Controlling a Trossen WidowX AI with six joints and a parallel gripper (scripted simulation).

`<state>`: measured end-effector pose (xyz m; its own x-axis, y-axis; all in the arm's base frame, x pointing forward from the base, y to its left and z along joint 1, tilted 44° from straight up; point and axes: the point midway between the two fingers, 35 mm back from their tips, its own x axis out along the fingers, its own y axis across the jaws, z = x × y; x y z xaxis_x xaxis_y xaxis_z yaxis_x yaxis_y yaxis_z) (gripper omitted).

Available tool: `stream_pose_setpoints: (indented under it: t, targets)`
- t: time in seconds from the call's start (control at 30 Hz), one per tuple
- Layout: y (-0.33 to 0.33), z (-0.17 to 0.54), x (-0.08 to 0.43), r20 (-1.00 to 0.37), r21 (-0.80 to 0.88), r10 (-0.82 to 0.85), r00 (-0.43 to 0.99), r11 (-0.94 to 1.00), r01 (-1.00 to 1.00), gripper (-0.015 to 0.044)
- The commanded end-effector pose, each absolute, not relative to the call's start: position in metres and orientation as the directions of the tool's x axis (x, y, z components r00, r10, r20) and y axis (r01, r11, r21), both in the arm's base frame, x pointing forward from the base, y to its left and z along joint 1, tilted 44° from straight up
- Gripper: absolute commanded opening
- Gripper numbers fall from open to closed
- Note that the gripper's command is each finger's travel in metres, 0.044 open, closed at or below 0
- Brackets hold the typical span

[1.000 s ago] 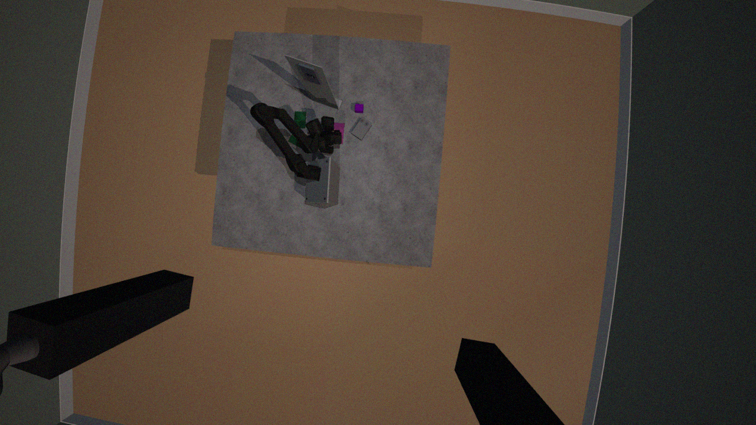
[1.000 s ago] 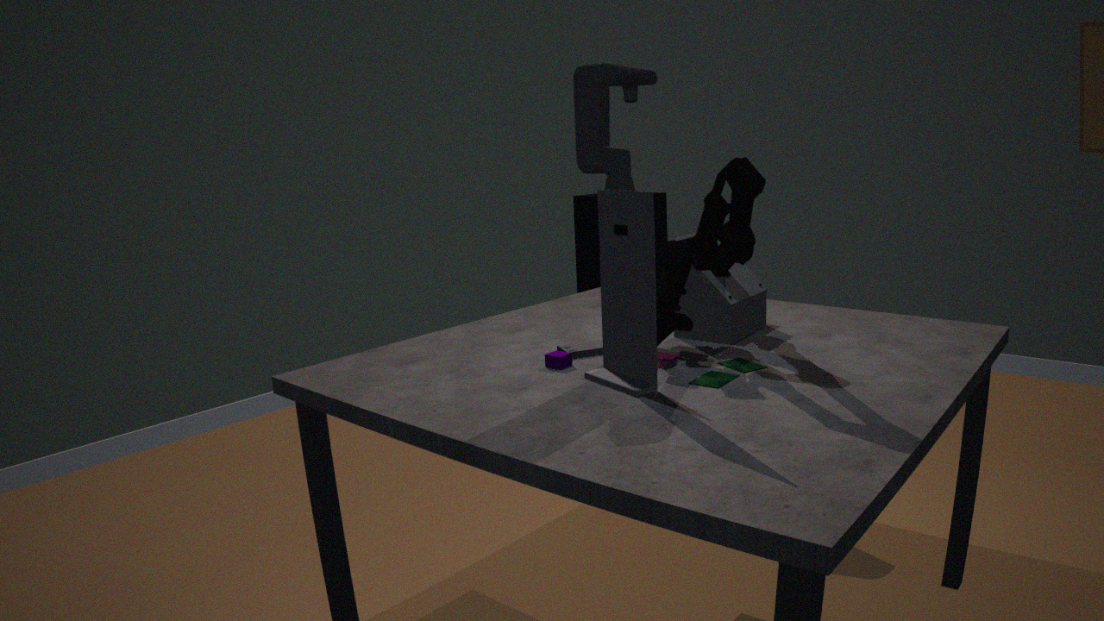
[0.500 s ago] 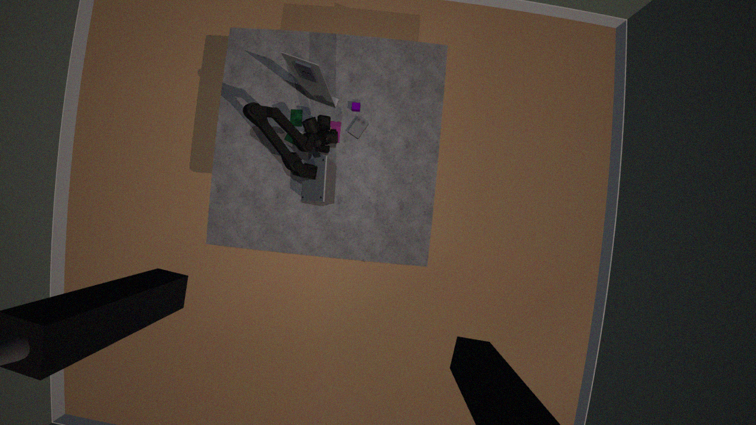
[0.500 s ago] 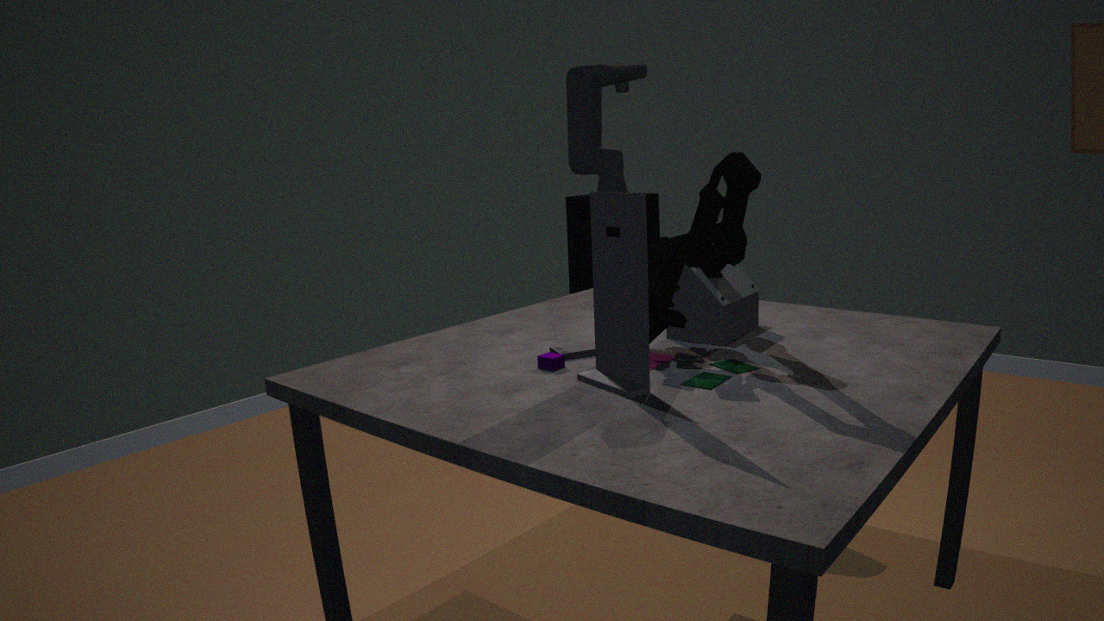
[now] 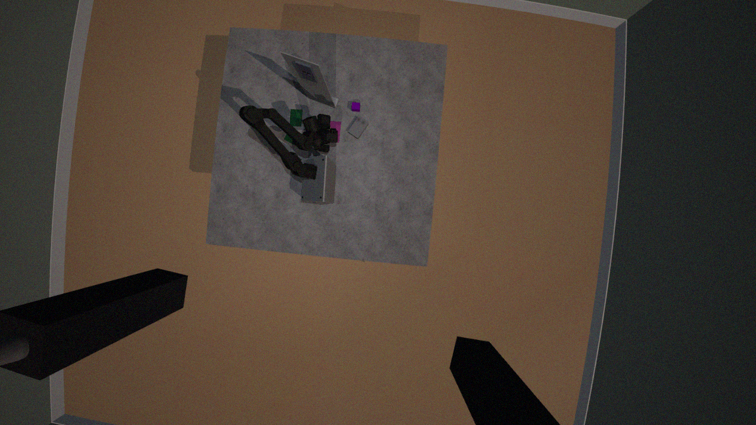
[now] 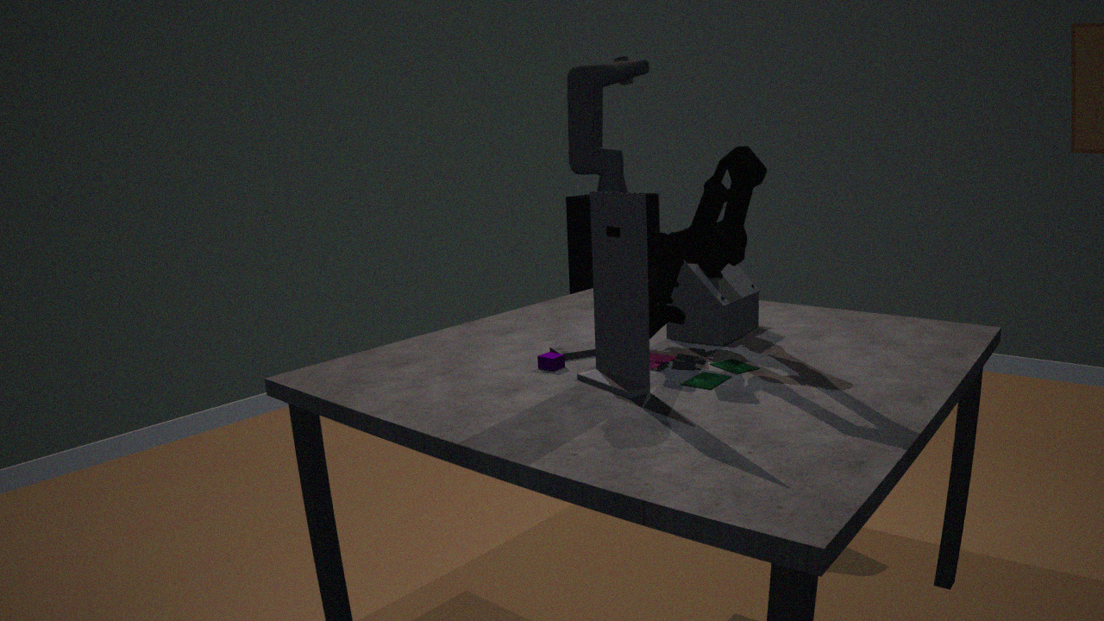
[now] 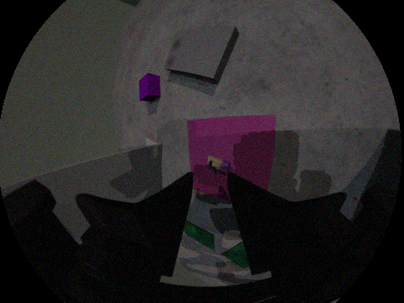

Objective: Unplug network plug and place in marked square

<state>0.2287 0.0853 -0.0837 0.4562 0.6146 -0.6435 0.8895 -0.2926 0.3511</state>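
The network plug (image 7: 216, 162), small with a pale yellow and a purple part, shows in the wrist view within the outline of the magenta marked square (image 5: 336, 124) (image 6: 660, 361) (image 7: 257, 124). It appears to lie there at a slant. My gripper (image 7: 210, 177) is open, its fingertips apart just on the near side of the plug, with nothing seen held between them. Whether a finger touches the plug cannot be told. The upright panel (image 5: 320, 88) (image 6: 621, 301) stands away from the plug; its socket front is hidden in the exterior view.
A purple block (image 5: 355, 106) (image 6: 550, 361) (image 7: 150, 87) and a flat grey box (image 5: 357, 127) (image 7: 204, 50) lie beyond the square. Green patches (image 5: 296, 117) (image 6: 706, 379) (image 7: 199, 235) lie on its other side. The arm's grey base (image 5: 312, 185) (image 6: 710, 320) stands behind.
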Motion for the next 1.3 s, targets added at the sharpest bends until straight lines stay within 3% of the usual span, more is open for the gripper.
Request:
stream_pose_setpoints:
  t: [0.0,1.27]
  targets:
    - [0.083,-0.08,0.232,-0.636,0.363,0.617,0.463,-0.29,0.885,0.0156]
    - [0.064,-0.063,0.238,-0.641,0.363,0.614,0.461,-0.286,0.887,0.0156]
